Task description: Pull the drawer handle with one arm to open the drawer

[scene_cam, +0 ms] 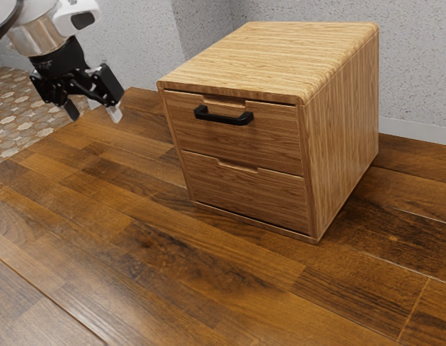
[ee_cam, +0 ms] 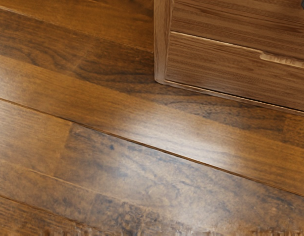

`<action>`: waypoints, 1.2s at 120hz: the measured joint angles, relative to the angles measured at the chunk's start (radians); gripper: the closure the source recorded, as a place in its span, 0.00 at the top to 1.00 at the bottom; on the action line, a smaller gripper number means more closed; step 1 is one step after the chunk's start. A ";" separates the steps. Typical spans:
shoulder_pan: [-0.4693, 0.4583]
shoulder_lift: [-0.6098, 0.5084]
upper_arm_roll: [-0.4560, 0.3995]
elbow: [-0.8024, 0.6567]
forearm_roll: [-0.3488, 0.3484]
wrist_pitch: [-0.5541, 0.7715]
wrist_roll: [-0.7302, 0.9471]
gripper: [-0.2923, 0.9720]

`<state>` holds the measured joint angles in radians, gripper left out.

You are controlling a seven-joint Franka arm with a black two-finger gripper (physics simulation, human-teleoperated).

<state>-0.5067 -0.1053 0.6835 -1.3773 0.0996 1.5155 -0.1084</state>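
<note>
While the gripper (scene_cam: pixel 93 108) is hanging spread wide and empty, well apart at the exterior view's upper left, the two-drawer bamboo cabinet (scene_cam: pixel 280 65) is standing on the dark wooden floor (scene_cam: pixel 136 252), its top drawer (scene_cam: pixel 241 144) sitting flush, black handle (scene_cam: pixel 223 116) untouched.

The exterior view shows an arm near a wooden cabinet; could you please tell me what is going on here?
A robot arm is set to open the top drawer of the cabinet by its black handle. At this moment its jaws are open and empty, in the air to the exterior view's left of the cabinet, apart from the handle. Both drawers look shut.
</note>
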 joint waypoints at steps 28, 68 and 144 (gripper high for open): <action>0.118 -0.527 -0.455 -0.519 0.009 -0.088 -0.007 0.77; 0.204 -0.573 -0.552 -0.758 0.029 0.144 0.411 0.77; 0.216 -0.340 -0.525 -0.546 -0.021 0.389 1.298 0.77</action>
<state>-0.2905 -0.4453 0.1586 -1.9232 0.0791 1.9041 1.1894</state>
